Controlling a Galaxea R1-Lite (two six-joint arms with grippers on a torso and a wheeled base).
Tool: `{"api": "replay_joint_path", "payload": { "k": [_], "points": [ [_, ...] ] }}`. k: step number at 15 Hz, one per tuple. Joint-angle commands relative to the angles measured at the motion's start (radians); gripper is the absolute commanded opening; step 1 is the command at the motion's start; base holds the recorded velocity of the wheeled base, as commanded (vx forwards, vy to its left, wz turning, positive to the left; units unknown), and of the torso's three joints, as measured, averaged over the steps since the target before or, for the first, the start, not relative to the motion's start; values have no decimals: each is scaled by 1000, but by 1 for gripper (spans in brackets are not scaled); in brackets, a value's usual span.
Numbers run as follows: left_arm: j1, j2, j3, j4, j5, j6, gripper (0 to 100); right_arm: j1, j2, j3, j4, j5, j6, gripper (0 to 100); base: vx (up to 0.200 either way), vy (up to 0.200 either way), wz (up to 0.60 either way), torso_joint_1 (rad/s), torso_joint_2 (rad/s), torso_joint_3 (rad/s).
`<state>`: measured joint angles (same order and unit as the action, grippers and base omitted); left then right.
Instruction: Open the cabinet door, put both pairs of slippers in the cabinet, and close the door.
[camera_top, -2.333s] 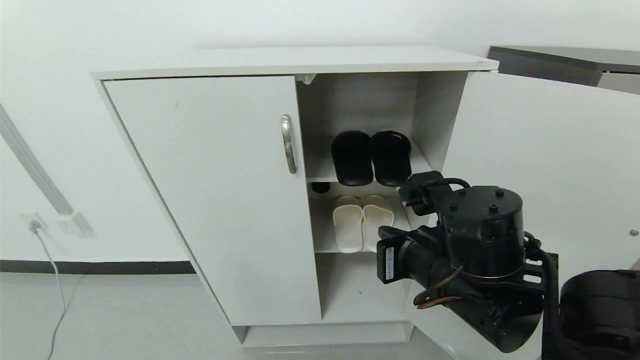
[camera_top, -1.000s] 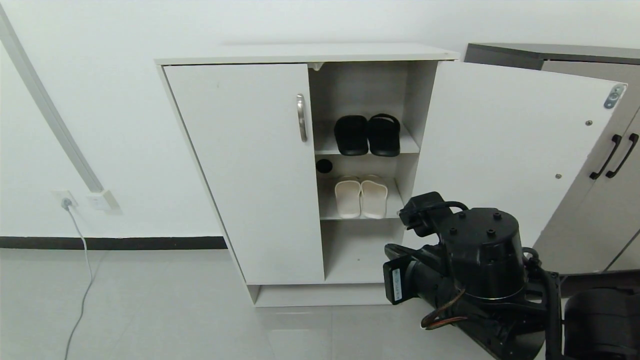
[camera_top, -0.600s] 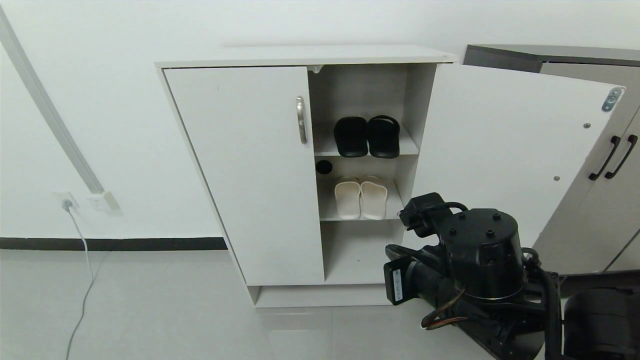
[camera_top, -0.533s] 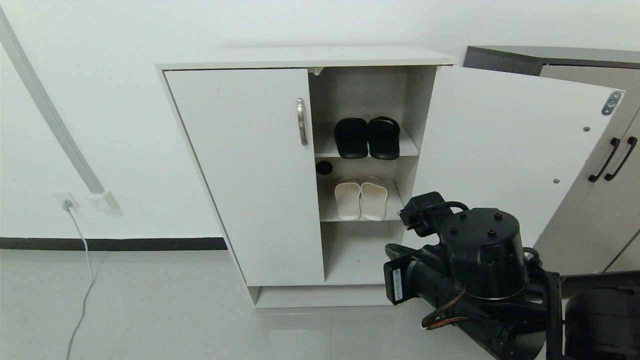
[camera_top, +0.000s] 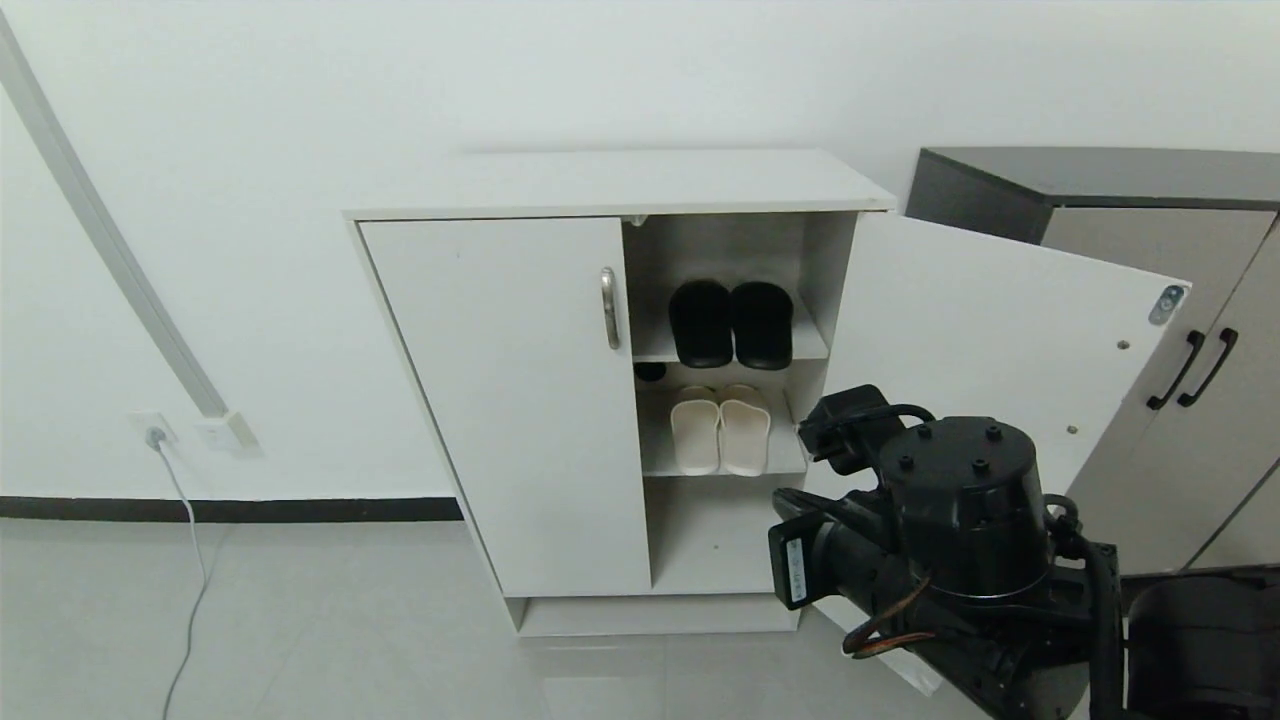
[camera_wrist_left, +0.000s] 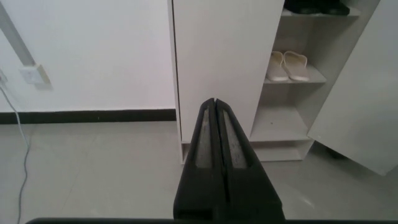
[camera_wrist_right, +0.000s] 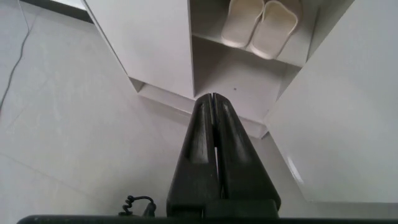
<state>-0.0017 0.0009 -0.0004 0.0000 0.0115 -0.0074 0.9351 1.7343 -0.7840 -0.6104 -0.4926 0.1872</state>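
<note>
Step in hand, as I judge it: closing the door. Both pairs are already stowed in the white two-door wooden cabinet (camera_top: 620, 185), so only its open right-hand white door panel (camera_top: 980, 340) needs attention. It stands swung well out toward the robot's right.

The right pincer (camera_wrist_right: 213, 99) has its fingers pressed together on nothing and points at the floor before the cabinet base. The left pincer (camera_wrist_left: 214, 106) is likewise together and empty.

Recommended procedure:
- Bring the right pincer round to the panel's outer face, near the free edge.
- Push along the hinge arc, slowly.
- Stop when the panel is flush with the closed left-hand white door (camera_top: 500, 400).

Count:
- Cabinets: two.
- Doors on the white cabinet: two.
- Black rubber slippers (camera_top: 730, 322): two, on the upper shelf.
- Cream foam slippers (camera_top: 720, 435): two, on the shelf below.
- Pincers: two.
</note>
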Motion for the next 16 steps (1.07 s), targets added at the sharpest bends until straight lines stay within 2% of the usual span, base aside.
{"api": "replay_joint_path", "payload": {
  "k": [1, 9, 16],
  "points": [
    [0, 1, 0, 0, 1, 0, 0, 1, 1, 0, 0, 0, 0, 0, 0, 0, 0, 119, -452, -349],
    [0, 1, 0, 0, 1, 0, 0, 1, 2, 0, 0, 0, 0, 0, 0, 0, 0, 154, -478, -323],
    [0, 1, -1, 0, 1, 0, 0, 1, 2, 0, 0, 2, 0, 0, 0, 0, 0, 203, -519, -314]
  ]
}}
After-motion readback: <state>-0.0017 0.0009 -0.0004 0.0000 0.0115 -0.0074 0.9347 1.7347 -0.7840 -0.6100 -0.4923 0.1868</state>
